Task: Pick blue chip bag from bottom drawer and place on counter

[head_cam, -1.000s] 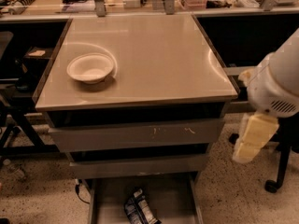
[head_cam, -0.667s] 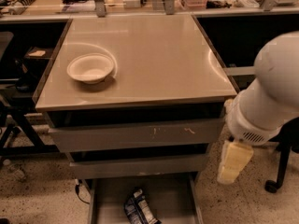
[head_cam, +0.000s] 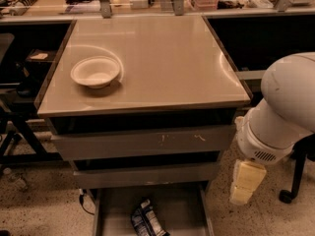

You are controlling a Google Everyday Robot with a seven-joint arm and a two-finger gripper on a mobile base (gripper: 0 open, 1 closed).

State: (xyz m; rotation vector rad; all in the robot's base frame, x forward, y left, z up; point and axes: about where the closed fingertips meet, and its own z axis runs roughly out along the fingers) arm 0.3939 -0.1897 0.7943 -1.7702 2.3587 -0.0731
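Blue chip bag (head_cam: pixel 146 221) has white patches w/ some lettering on dark-blue foil, but the letters are too small to read, so no brand can be told. The bag is crinkled & lies flat on the floor of the bottom drawer (head_cam: pixel 183 206), a bit left of the middle; its lower end is cut off by the edge of the view. The bottom drawer is pulled out: grey metal, low side walls at L & R. Above it are 2 closed grey fronts. The upper drawer front (head_cam: pixel 123 142) shows pale scratch marks near its middle; the lower drawer front (head_cam: pixel 147 175) is plain. The worktop (head_cam: pixel 167 58) is glossy beige-grey w/ a thin dark rim. A white bowl (head_cam: pixel 95 72) stands upright on its left part. The hand (head_cam: pixel 247 182) is pale yellow & hangs below the big white arm (head_cam: pixel 285 107), at the right side of the cabinet, approx. level w/ the lower drawer front, well apart from the bag, over the speckled floor (head_cam: pixel 39 205). How far open the hand is, I cannot tell
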